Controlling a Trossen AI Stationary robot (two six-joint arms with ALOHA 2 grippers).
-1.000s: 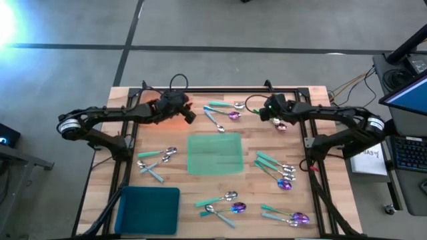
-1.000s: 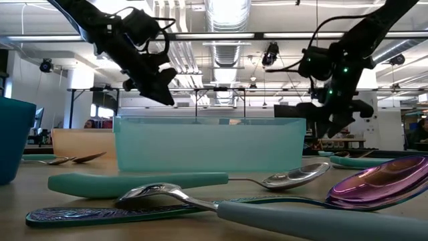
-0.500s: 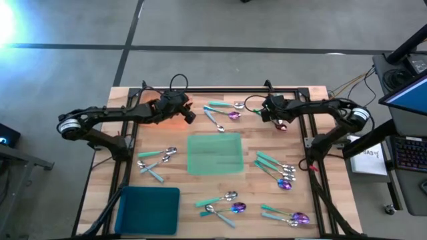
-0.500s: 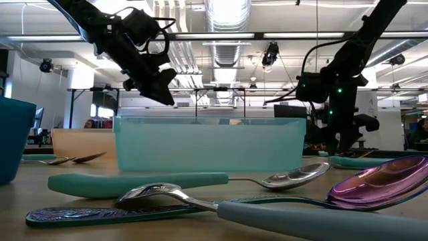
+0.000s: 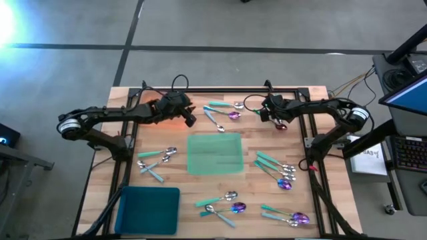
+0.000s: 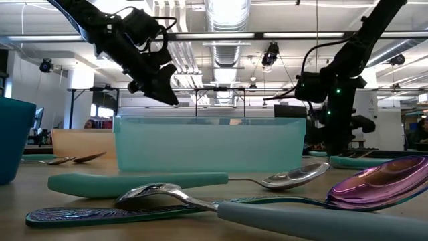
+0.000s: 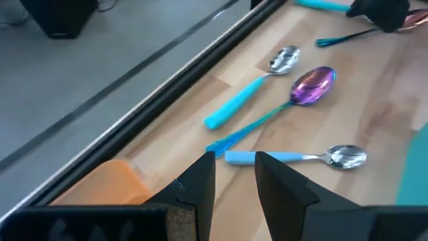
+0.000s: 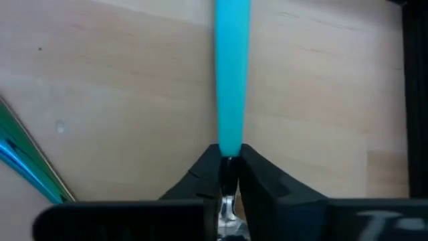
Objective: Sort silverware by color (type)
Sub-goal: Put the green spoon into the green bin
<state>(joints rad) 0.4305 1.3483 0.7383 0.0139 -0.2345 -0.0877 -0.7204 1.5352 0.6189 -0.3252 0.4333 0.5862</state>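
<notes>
1. While the wooden table (image 5: 220, 127) spreads under both my arms with silverware scattered in clusters around the green bin (image 5: 214, 153), the teal bin stands at the near-left corner and an orange bin (image 7: 100, 187) shows under my left arm.
2. My left gripper (image 7: 234, 175) hovers over the far-left of the table, fingers apart and empty; three spoons lie just ahead of it.
3. My right gripper (image 8: 229, 164) is down at the far-right of the table, fingers pressed together on a teal-handled spoon (image 8: 231, 87).
4. That spoon's long axis runs straight away from my right fingers, handle pointing forward, so the coming lift only needs a pull upward; my right arm is plainly the nearer one.
5. Compared with a second ago, my right gripper has dropped to the wood and closed; my left has hardly moved.
</notes>
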